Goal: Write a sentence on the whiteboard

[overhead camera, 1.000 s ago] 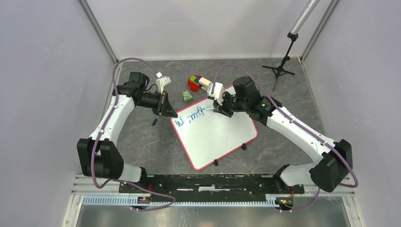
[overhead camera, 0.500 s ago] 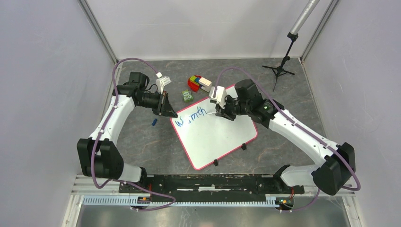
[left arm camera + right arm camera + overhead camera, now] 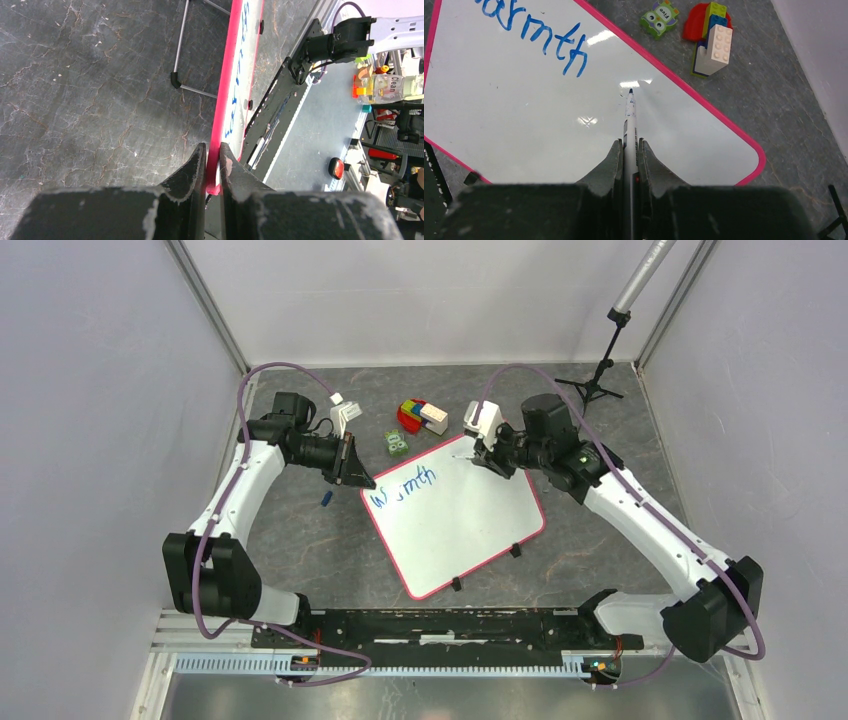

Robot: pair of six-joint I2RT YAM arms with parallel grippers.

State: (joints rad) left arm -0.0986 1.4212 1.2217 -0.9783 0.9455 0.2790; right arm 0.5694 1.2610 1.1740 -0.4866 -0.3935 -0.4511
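- Blue handwritten lettering (image 3: 402, 487) reads only "Warmth", so I judge the sentence barely begun
- It sits at the far-left end of the large white pink-rimmed whiteboard (image 3: 470, 530), which lies slanted on the dark marbled counter (image 3: 300, 540) between the arms
- Right jaws clench a slim white marker (image 3: 630, 120), its tip at bare board right of that word
- Left jaws pinch the whiteboard's left rim
- Beyond the whiteboard's far rim, a green owl tile (image 3: 659, 18) reads "FIVE"; a clear bottle (image 3: 387, 87) reads "Clean"

Toy bricks (image 3: 420, 416) and owl tile (image 3: 396, 444) just behind the whiteboard (image 3: 460, 530)
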